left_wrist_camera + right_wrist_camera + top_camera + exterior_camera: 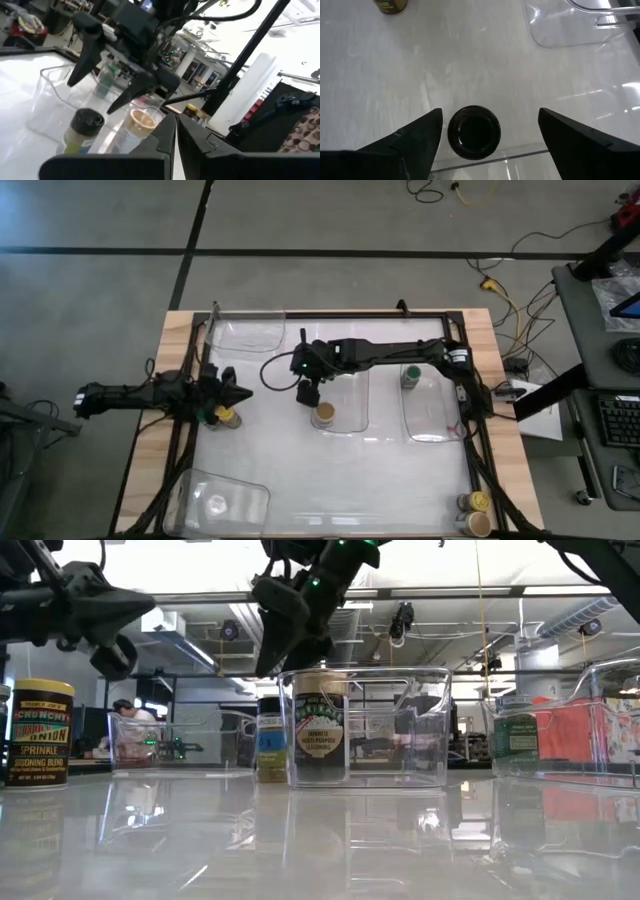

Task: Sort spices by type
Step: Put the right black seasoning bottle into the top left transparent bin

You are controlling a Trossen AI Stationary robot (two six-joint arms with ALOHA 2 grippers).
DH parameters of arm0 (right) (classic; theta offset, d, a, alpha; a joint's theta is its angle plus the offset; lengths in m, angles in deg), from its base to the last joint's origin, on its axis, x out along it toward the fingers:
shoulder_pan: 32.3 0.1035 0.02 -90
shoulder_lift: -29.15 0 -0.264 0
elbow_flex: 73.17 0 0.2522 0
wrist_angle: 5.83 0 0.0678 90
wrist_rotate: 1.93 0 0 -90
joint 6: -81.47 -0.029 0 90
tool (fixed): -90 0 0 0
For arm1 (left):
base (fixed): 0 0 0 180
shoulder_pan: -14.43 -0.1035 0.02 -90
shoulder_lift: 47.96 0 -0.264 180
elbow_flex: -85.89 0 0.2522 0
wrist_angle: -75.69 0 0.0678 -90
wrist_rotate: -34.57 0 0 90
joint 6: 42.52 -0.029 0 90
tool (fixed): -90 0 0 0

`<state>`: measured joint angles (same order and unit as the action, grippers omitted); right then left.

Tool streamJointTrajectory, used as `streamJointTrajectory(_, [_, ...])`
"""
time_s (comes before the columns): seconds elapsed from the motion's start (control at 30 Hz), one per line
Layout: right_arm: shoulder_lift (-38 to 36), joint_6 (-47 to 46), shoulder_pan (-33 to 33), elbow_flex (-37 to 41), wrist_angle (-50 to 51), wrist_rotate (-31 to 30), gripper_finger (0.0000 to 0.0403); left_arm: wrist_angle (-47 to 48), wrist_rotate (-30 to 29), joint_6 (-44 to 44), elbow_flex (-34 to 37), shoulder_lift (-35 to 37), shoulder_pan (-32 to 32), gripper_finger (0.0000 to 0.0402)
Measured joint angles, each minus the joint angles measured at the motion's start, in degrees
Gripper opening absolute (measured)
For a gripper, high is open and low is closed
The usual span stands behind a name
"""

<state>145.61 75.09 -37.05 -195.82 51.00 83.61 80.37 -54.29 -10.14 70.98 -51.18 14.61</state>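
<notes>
**Right arm lined up over a black-lidded jar**

White tabletop [330, 480], framed in black rails, carries several clear plastic bins and a scatter of small spice jars. From my seat I read the right gripper [308, 392] as the one at work: it hangs near the table's middle, pointing down, its fingers spread wide with nothing between them. In its wrist view a black-lidded jar [473, 132] stands directly below, between the two fingers and touching neither, just outside the left wall of the middle bin [345, 405]. A tan-lidded jar [324, 415] already stands inside that bin, just beside the gripper.

My left gripper [232, 392] is moving over the table's left side, fingers pressed together and holding nothing, above a small cluster of jars [222, 416] there. A green-lidded jar [410, 375] sits in the right-hand bin [432, 410], and two more jars, one yellow-lidded [480, 502], stand at the near right corner.

I judge this to be the approach to a pick, with most of the sorting not yet done. Next I would lower the right gripper straight down until the fingers straddle the black lid, then close. The bin wall is close to the jar, so one finger could catch it; I would keep the descent vertical and centred.
</notes>
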Motion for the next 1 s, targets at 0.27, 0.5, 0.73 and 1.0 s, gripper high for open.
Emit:
streamJointTrajectory(0.27, [-1.2, -1.8, 0.4, -0.2, 0.6, 0.0, 0.0317, -3.3, 0.2, -5.0, -1.2, -0.4, 0.0, 0.0002])
streamJointTrajectory(0.5, [-3.7, -2.6, 1.4, -4.7, 7.1, -1.9, 0.0328, -2.3, -3.6, -7.9, -5.5, -8.2, -0.1, 0.0002])
streamJointTrajectory(0.73, [-4.3, -3.6, 2.4, -10.9, 13.9, -3.8, 0.0336, -2.2, -3.7, -5.1, -9.9, -22.2, -1.7, 0.0005])
streamJointTrajectory(1.0, [-4.4, -6.6, 6.1, -17.8, 21.9, -9.1, 0.0317, 6.0, -3.3, -11.9, -21.8, -35.4, -5.8, 0.0065])
